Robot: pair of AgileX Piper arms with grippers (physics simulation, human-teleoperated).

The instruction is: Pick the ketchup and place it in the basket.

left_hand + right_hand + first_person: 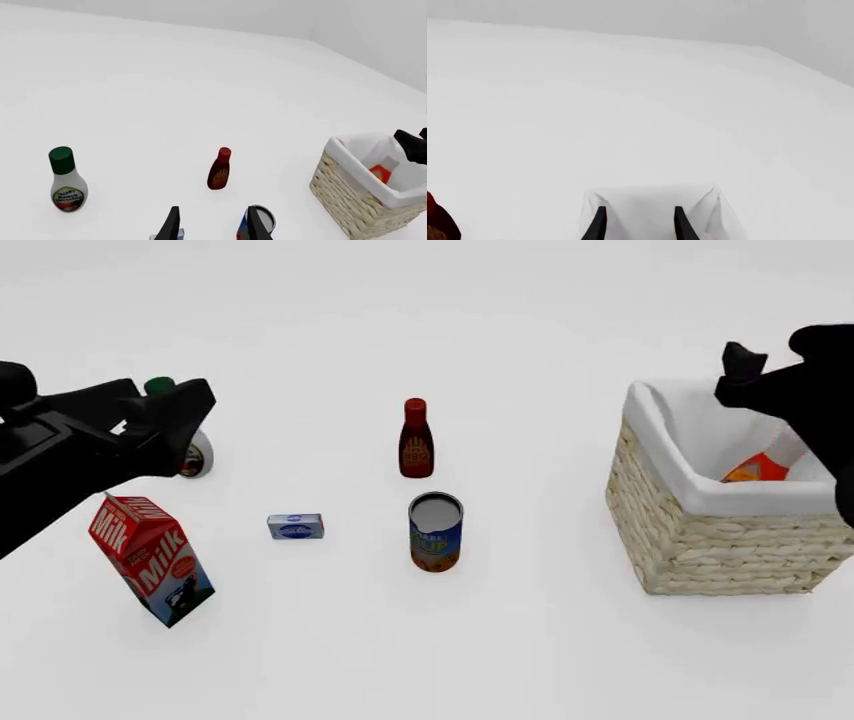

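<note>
The ketchup (755, 470) lies inside the basket (707, 540), leaning on the white lining; only its red-orange body and pale cap end show (382, 171). My right gripper (637, 225) hangs open above the basket's far side, clear of the ketchup, with nothing between its fingers. In the left wrist view it shows as a dark shape over the basket (360, 205). My left gripper (213, 226) is open and empty, raised over the left of the table, with its arm (120, 435) crossing the front view.
A slim dark-red bottle (416, 440) stands mid-table with an open soup can (435, 532) in front of it. A small blue box (295, 527) and a tilted milk carton (150, 560) are to the left. A white green-capped bottle (65, 180) stands partly behind my left arm.
</note>
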